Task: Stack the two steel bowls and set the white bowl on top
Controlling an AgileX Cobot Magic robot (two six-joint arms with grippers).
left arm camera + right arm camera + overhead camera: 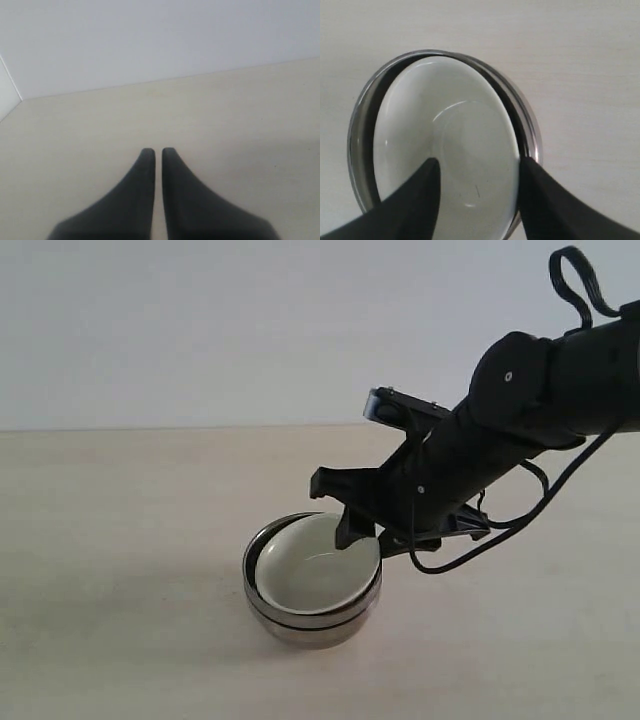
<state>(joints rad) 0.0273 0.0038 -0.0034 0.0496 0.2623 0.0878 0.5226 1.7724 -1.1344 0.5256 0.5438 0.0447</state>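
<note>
The two steel bowls (312, 626) sit nested in one another in the middle of the table, their shiny rim (359, 117) showing in the right wrist view. The white bowl (315, 568) lies inside the upper steel one, slightly tilted and off-centre, its pale inside (455, 125) facing up. My right gripper (477, 162) is open over the stack: one finger (417, 197) is inside the white bowl, the other (542, 197) stands at its rim beside the steel edge. In the exterior view the right gripper (366, 540) hangs at the stack's right rim. My left gripper (156, 150) is shut, holding nothing.
The pale tabletop (120, 540) stretches around the stack, with a plain wall (200, 330) behind it. The right arm and its cable (520, 515) reach in from the upper right. The left arm does not show in the exterior view.
</note>
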